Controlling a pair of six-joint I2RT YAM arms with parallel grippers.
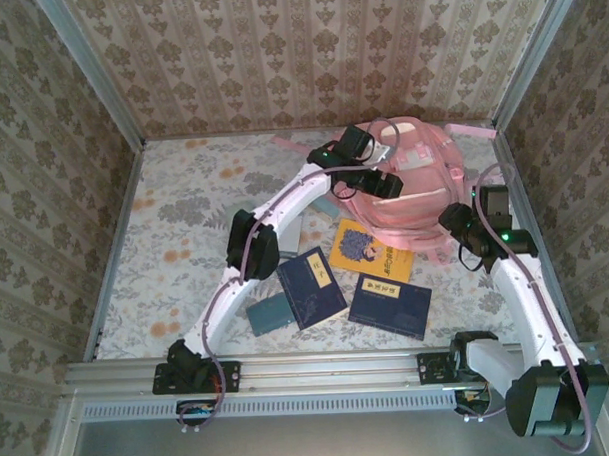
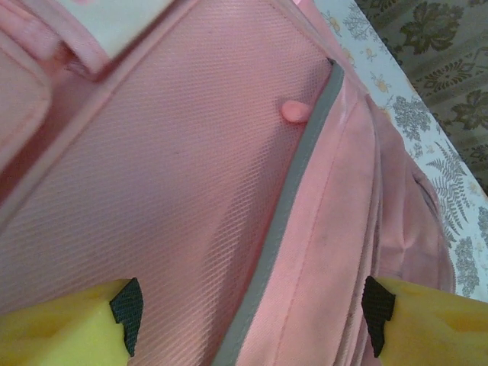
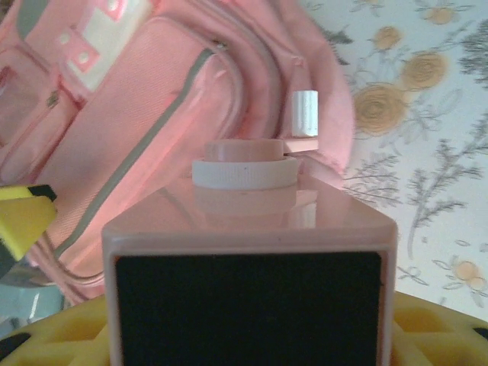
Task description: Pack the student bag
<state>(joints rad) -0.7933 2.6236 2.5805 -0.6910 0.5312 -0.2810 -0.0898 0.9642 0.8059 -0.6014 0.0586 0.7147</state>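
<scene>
The student bag (image 1: 408,179) is a large pink backpack lying at the back right of the table, its front pockets facing up. My left gripper (image 1: 376,182) hovers just above its front, open, with the grey zipper strip (image 2: 286,221) and pink fabric (image 2: 191,175) between the spread fingertips (image 2: 127,313). My right gripper (image 1: 465,229) is at the bag's near right side, shut on a pink flat bottle (image 3: 248,229) with a white screw cap (image 3: 244,171) and a black panel. The cap points toward the bag (image 3: 145,114).
In front of the bag lie a yellow book (image 1: 370,251), two navy books (image 1: 312,286) (image 1: 390,307) and a small teal case (image 1: 273,314). The floral tablecloth (image 1: 184,222) is bare at the left. Patterned walls close in three sides.
</scene>
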